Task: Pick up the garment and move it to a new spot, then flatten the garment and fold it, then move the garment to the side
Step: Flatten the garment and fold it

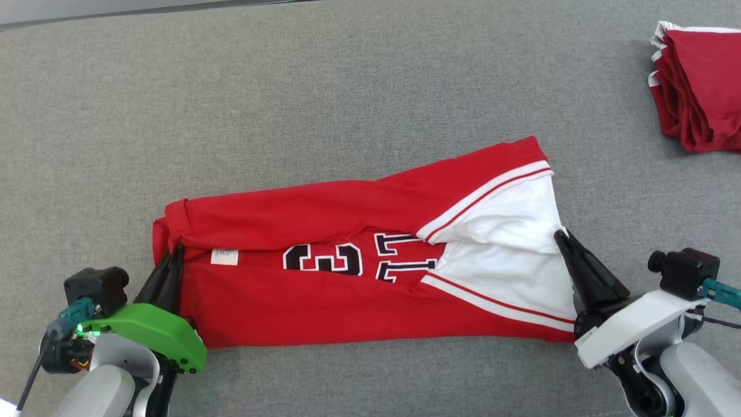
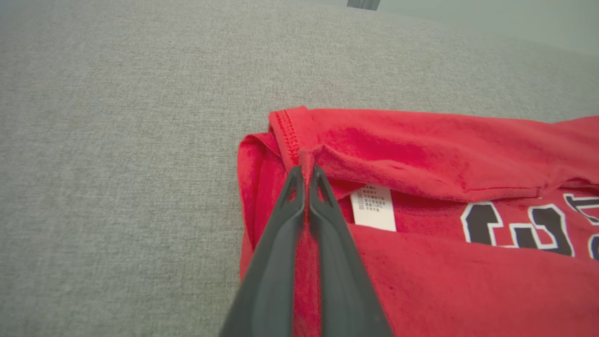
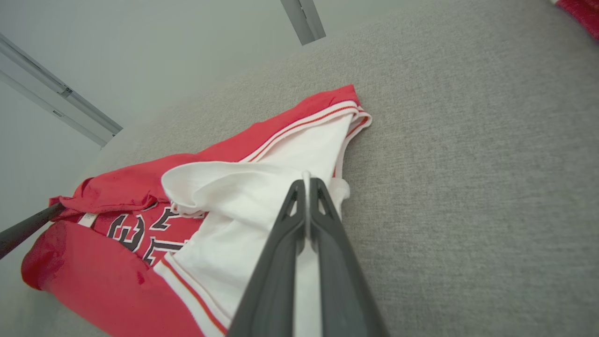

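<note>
The garment is a red jersey with white sleeve panels, black numerals and a white label. It lies lengthwise across the grey surface, its long edges folded in toward the middle. My left gripper is shut on the red hem at the garment's left end. At the garment's right end, my right gripper is shut on the white sleeve fabric. The white cloth there is pulled up into a ridge. The left gripper's dark finger also shows at the far end of the garment in the right wrist view.
A stack of folded red and white garments lies at the far right edge of the grey fabric surface. The surface's far edge and a pale wall lie beyond.
</note>
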